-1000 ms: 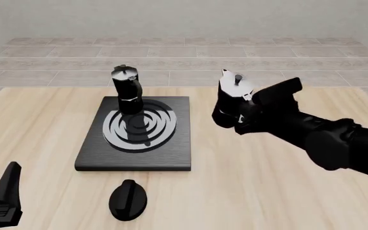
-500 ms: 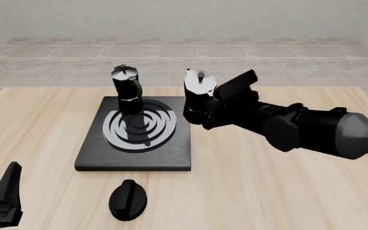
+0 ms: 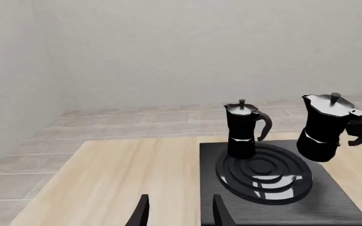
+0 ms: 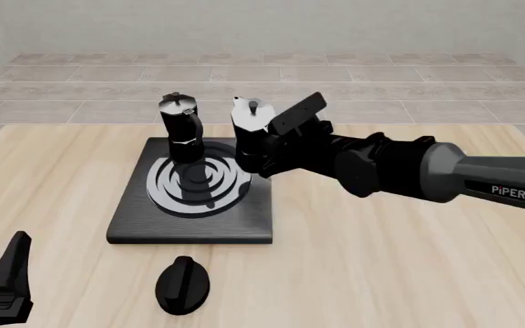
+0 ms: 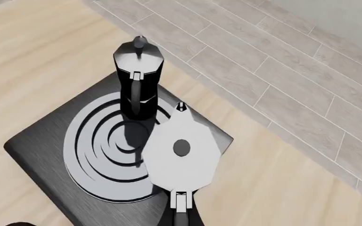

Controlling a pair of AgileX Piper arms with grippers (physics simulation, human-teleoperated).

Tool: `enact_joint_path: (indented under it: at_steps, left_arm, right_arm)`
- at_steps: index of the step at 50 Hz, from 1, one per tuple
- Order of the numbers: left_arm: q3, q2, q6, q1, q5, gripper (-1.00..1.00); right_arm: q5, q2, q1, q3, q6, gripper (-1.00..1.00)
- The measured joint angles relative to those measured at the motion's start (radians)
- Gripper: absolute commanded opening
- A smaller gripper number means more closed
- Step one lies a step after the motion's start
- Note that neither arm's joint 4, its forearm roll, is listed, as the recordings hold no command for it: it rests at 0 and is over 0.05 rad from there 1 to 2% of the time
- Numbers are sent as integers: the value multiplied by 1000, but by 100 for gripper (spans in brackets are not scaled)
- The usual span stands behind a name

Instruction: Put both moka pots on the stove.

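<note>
Only the right wrist view shows from above that the carried moka pot (image 5: 181, 160) hangs over the stove (image 5: 36, 141) edge, upright, spout toward the standing moka pot (image 5: 138, 80) on the burner. The right pincer (image 4: 276, 147) is clamped on its handle; the left pincer (image 3: 177, 212) has its fingers apart, near the stove's front.

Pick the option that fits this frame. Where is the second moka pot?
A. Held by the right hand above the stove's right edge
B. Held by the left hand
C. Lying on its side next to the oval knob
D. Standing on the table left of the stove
A: the second moka pot is gripped by the right hand over the right edge of the stove, while the first moka pot already stands on the burner.
</note>
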State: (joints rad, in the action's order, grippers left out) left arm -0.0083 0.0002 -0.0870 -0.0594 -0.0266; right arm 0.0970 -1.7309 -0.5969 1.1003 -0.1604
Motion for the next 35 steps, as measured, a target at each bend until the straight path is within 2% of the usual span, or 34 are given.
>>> enact_joint_path:
  at_steps: [14, 35]
  left_arm:
    - [0, 0, 0, -2, -2, 100]
    - [-6, 0, 2, -5, 3, 100]
  right_arm:
    - [-48, -37, -31, 92, -25, -100]
    - [-77, -87, -92, 144, -52, -100]
